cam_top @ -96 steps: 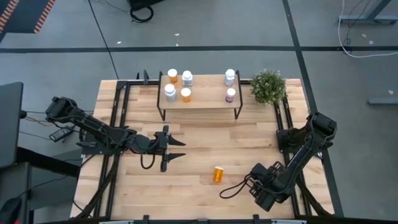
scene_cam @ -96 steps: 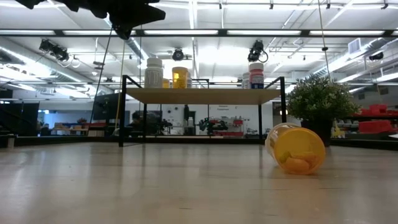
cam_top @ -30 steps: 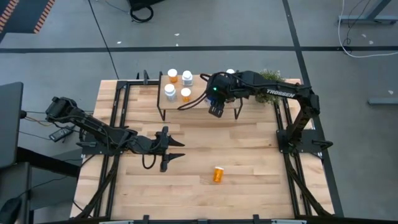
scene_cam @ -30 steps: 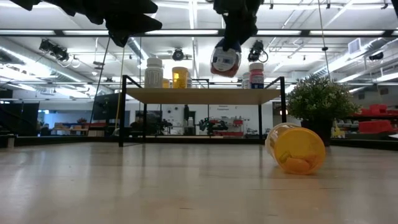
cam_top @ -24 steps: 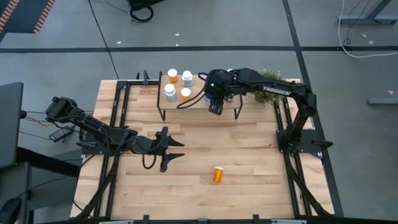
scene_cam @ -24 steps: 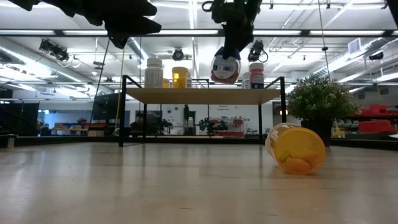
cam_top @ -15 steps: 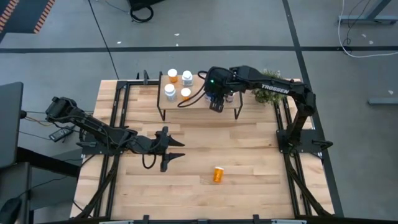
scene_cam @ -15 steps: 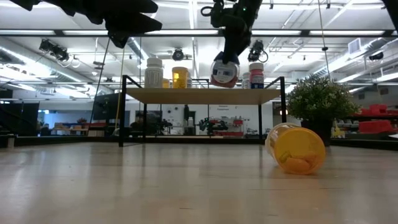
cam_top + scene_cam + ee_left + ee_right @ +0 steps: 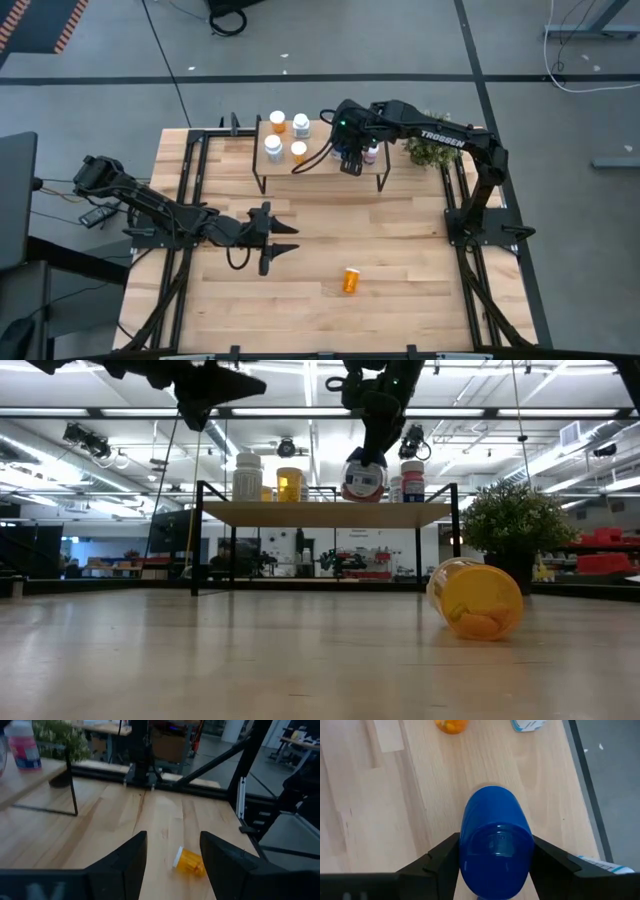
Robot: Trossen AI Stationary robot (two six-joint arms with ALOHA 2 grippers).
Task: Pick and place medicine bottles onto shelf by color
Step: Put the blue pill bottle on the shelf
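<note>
My right gripper [image 9: 350,162] is over the light-wood shelf [image 9: 320,168] at the table's far side, shut on the blue-topped bottle [image 9: 363,477], whose blue top [image 9: 495,840] faces the right wrist camera. Two orange bottles [image 9: 278,122] [image 9: 298,151] and two white ones [image 9: 301,125] [image 9: 273,147] stand on the shelf's left part. A pinkish bottle [image 9: 372,152] stands on its right part. An orange bottle [image 9: 351,279] lies on its side on the table, also seen in the left wrist view [image 9: 190,861]. My left gripper [image 9: 285,240] is open and empty left of the table's middle. My right gripper pinches the blue-topped bottle by two opposite sides of its upper part [image 9: 466,845], one finger [image 9: 440,857] on each side. The fingers come from above, pointing down. The bottle hangs below them, slightly tilted, its base just over the shelf board [image 9: 320,512]; whether it touches, I cannot tell.
A small potted plant [image 9: 432,140] stands at the shelf's right end, close to my right arm. The shelf's black legs [image 9: 196,540] stand on the tabletop. Bare wood lies between the shelf and the lying orange bottle [image 9: 474,598].
My right gripper has gone toward the table's far edge over the shelf and risen, carrying the blue-topped bottle. The bottle is now just over the board.
</note>
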